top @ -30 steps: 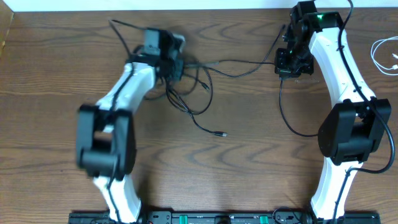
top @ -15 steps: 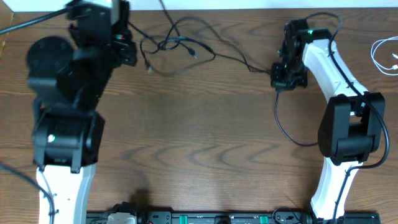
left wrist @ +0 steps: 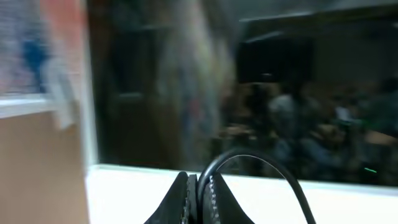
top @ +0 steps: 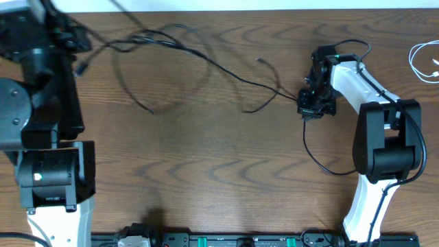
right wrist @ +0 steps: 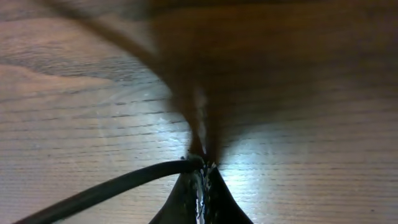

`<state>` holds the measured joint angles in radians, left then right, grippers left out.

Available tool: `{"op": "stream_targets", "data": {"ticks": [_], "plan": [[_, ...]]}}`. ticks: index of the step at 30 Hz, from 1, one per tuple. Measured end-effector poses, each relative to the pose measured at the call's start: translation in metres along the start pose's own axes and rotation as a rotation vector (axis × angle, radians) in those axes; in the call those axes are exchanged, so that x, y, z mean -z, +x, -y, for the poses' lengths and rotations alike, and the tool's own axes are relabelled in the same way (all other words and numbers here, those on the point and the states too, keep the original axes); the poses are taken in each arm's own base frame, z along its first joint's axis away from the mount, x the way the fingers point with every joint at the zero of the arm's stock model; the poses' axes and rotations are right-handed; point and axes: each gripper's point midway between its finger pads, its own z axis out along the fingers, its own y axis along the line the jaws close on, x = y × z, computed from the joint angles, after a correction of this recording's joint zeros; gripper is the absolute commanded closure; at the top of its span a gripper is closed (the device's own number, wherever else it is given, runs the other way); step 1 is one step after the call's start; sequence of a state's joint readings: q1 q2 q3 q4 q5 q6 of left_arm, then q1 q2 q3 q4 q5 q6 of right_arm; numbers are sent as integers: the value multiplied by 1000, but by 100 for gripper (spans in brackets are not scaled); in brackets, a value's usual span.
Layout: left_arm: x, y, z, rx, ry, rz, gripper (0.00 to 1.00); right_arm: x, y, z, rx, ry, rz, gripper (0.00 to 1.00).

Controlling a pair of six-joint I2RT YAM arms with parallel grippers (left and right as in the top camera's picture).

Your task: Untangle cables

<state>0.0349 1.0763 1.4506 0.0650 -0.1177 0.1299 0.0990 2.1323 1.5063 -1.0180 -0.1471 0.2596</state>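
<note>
The long black cable (top: 206,60) runs stretched from the top left across the table to my right gripper (top: 314,104), with loose loops and plug ends hanging off near the middle. My left gripper (top: 68,36) is raised high at the far left, shut on the black cable (left wrist: 249,157), which arcs out of its jaws. My right gripper (right wrist: 203,167) is low over the wood, shut on the black cable (right wrist: 99,191), which leaves to the left. The white cable (top: 420,60) lies apart at the right edge.
The raised left arm (top: 41,103) covers the table's left side. A black strand (top: 312,149) curves from the right gripper down toward the right arm's base (top: 384,147). A rail with electronics (top: 226,240) runs along the front edge.
My left arm has lifted and swung to the far left, dragging the black cable; its bunched tangle has spread into long open loops. My right gripper has shifted slightly down and kept its hold.
</note>
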Motion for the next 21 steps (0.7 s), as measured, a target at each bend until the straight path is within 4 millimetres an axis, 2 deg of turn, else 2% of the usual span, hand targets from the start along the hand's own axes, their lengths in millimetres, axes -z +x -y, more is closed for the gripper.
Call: {"op": "stream_targets", "data": {"ticks": [2, 4, 6, 9, 10, 11, 13, 14, 16, 17, 21], "plan": [[-1, 1, -14, -9, -55, -5, 93, 0, 0, 2, -9, -7, 0, 99], [-1, 11, -17, -19, -66, -43, 93, 1, 0, 1, -13, -20, 0, 99], [0, 28, -11, -29, -29, -111, 93, 1, 0, -1, 0, -46, -4, 96], [4, 58, 7, -33, 77, -227, 93, 8, 5, -18, 81, -155, -34, 86], [6, 67, 14, -21, 117, -265, 93, 12, 4, -25, 110, -192, -34, 82], [8, 77, 21, -3, 154, -304, 93, 18, 2, -32, 145, -221, -23, 73], [11, 89, 31, 32, 207, -352, 93, 35, -5, -49, 215, -274, 18, 46], [13, 94, 36, 54, 235, -373, 93, 47, -10, -59, 262, -295, 53, 28], [14, 100, 47, 100, 286, -398, 93, 85, -15, -85, 365, -335, 158, 17], [14, 99, 50, 123, 304, -399, 93, 101, -16, -95, 402, -346, 201, 15], [15, 93, 60, 209, 350, -390, 93, 193, -10, -149, 601, -421, 470, 12]]}}
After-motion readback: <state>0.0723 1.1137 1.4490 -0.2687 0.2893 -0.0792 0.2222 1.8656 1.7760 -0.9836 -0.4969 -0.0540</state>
